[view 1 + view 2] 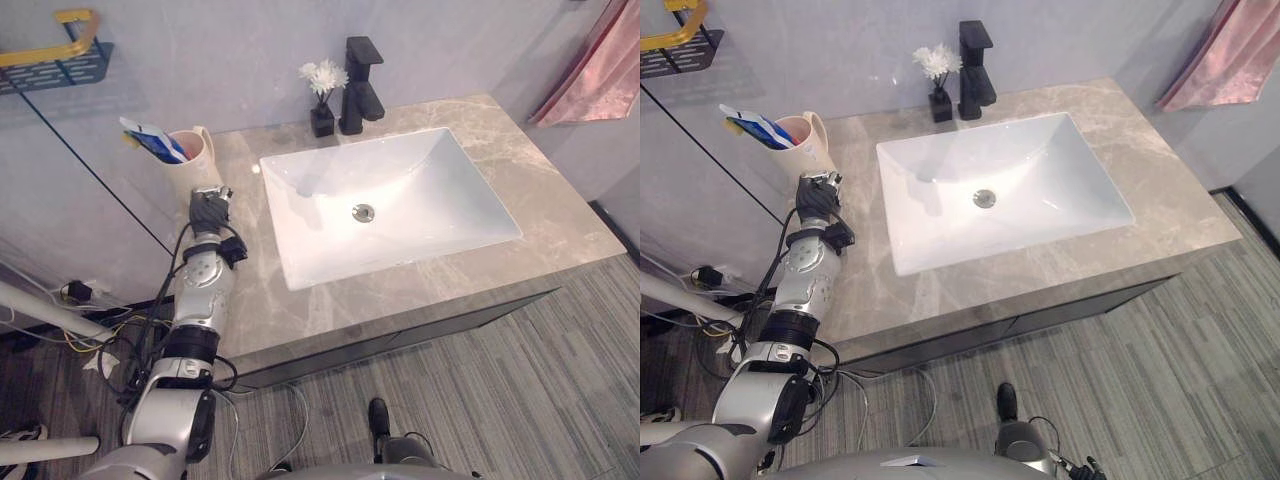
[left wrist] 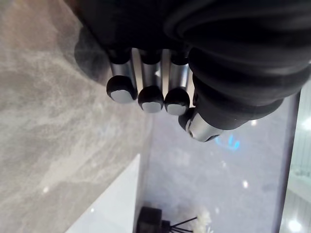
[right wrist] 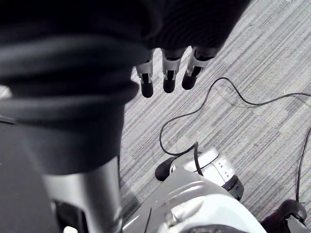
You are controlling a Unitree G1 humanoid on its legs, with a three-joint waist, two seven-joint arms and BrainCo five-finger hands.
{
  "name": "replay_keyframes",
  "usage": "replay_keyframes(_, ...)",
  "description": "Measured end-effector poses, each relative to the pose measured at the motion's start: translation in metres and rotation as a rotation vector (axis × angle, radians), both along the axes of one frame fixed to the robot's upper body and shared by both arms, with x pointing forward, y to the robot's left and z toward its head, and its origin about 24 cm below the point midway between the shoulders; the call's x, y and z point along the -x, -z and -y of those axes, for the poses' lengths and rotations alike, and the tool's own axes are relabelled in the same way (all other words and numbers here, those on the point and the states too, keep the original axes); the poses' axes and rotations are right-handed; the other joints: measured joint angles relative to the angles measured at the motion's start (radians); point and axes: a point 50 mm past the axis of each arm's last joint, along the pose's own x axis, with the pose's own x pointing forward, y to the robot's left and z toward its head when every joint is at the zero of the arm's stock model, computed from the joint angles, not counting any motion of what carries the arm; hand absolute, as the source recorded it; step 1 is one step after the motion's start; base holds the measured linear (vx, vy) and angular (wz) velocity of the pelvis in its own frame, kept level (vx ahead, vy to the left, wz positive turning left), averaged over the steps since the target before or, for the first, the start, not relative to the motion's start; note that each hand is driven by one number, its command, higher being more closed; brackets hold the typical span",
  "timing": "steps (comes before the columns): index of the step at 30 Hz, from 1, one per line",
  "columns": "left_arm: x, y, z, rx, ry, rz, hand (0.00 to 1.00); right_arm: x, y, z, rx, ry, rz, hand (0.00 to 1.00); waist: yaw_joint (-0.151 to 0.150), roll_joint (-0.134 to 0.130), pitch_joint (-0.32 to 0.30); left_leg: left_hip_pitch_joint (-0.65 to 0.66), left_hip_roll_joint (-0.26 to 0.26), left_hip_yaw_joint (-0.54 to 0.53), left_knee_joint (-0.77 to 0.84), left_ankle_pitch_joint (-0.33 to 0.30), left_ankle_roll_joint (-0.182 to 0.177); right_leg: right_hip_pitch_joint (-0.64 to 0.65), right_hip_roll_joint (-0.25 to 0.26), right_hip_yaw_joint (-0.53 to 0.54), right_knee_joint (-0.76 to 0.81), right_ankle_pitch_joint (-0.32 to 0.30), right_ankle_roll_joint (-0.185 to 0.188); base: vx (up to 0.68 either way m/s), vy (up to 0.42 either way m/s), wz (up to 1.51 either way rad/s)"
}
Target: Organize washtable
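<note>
Hovering curled and empty close by the pink cup (image 1: 192, 160), the left robot hand (image 1: 210, 207) could topple it onto the counter (image 1: 560, 220).

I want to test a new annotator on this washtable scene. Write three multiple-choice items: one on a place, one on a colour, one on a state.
1. Where does the flower vase stand?
A. In the sink
B. On the counter beside the faucet
C. On the wall shelf

2. What colour is the faucet?
A. Chrome
B. Gold
C. Black

3. How does the cup stand?
A. Upright, with a tube in it
B. Tipped on its side
C. Upside down

Answers:
1. B, the flower vase sits at the counter's back edge right next to the faucet.
2. C, the faucet is black all over.
3. A, the cup stands upright near the wall with the tube sticking out of its top.
</note>
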Motion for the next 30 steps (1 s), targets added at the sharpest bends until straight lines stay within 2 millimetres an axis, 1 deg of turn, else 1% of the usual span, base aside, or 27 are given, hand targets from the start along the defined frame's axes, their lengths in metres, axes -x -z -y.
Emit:
replay_keyframes(4, 0.007, -0.001, 0.002, 0.0, 0.01, 0.024, 1.0, 0.0, 0.0, 0.0, 0.001, 0.004, 0.002, 0.0, 0.001, 0.002, 0.002, 0.0, 0.0, -0.001, 0.0, 0.0, 0.0, 0.0, 0.0, 0.0, 0.0, 0.0, 0.0, 0.0, 0.0, 0.0)
replay_keyframes(7, 0.016, 0.005, 0.001, 0.003, 0.012, 0.027, 1.0, 0.0, 0.0, 0.0, 0.001, 0.006, 0.003, 0.0, 0.002, 0.004, 0.003, -0.001, 0.0, -0.009, 0.0, 0.0, 0.0, 0.002, 0.0, -0.004, 0.0, 0.0, 0.0, 0.0, -0.002, 0.03)
replay_keyframes(13, 0.029, 0.014, -0.009, 0.011, -0.021, 0.027, 1.0, 0.0, 0.0, 0.001, 0.001, 0.005, 0.002, 0.0, 0.011, 0.003, 0.003, -0.002, 0.0, -0.015, 0.002, 0.0, 0.001, 0.012, -0.002, -0.011, 0.0, 0.0, 0.0, -0.01, 0.0, 0.02)
replay_keyframes(16, 0.03, 0.015, -0.011, 0.014, -0.029, 0.024, 1.0, 0.0, 0.0, 0.001, 0.002, 0.005, 0.002, 0.0, 0.021, 0.003, 0.003, -0.002, 0.0, -0.02, 0.003, 0.0, 0.001, 0.014, -0.002, -0.014, 0.0, -0.001, 0.0, -0.01, -0.001, 0.01)
replay_keyframes(17, 0.03, 0.015, -0.015, 0.02, -0.044, 0.025, 1.0, 0.0, 0.0, 0.001, 0.002, 0.004, 0.002, 0.0, 0.024, 0.003, 0.003, -0.003, 0.0, -0.023, 0.003, 0.0, 0.001, 0.014, -0.002, -0.015, 0.0, -0.001, 0.0, 0.0, 0.0, 0.0)
replay_keyframes(20, 0.031, 0.014, -0.02, 0.021, -0.064, 0.025, 1.0, 0.0, 0.0, 0.001, 0.002, 0.002, 0.002, 0.0, 0.025, 0.003, 0.003, -0.003, 0.0, -0.023, 0.002, 0.0, 0.001, 0.014, -0.002, -0.015, 0.0, -0.001, 0.0, 0.0, 0.0, 0.0)
replay_keyframes(23, 0.031, 0.013, -0.021, 0.017, -0.068, 0.028, 1.0, 0.0, 0.0, 0.0, 0.002, 0.002, 0.002, 0.0, 0.025, 0.0, 0.005, -0.003, 0.0, -0.022, 0.001, 0.0, 0.001, 0.012, -0.002, -0.015, 0.0, -0.001, 0.0, 0.0, 0.0, 0.0)
replay_keyframes(27, 0.026, 0.01, -0.025, -0.002, -0.078, 0.032, 1.0, 0.001, 0.0, 0.0, 0.0, 0.003, 0.0, 0.0, 0.024, -0.002, 0.006, -0.003, 0.0, -0.014, 0.001, 0.0, 0.001, 0.004, -0.002, -0.011, 0.0, -0.001, 0.0, 0.0, 0.0, -0.01)
replay_keyframes(30, 0.018, 0.006, -0.031, -0.019, -0.092, 0.022, 1.0, 0.001, 0.0, 0.0, 0.0, 0.005, -0.001, 0.0, 0.022, -0.004, 0.008, -0.004, 0.0, -0.011, 0.002, 0.0, 0.001, 0.001, -0.001, -0.008, 0.0, -0.001, 0.0, 0.0, -0.002, -0.02)
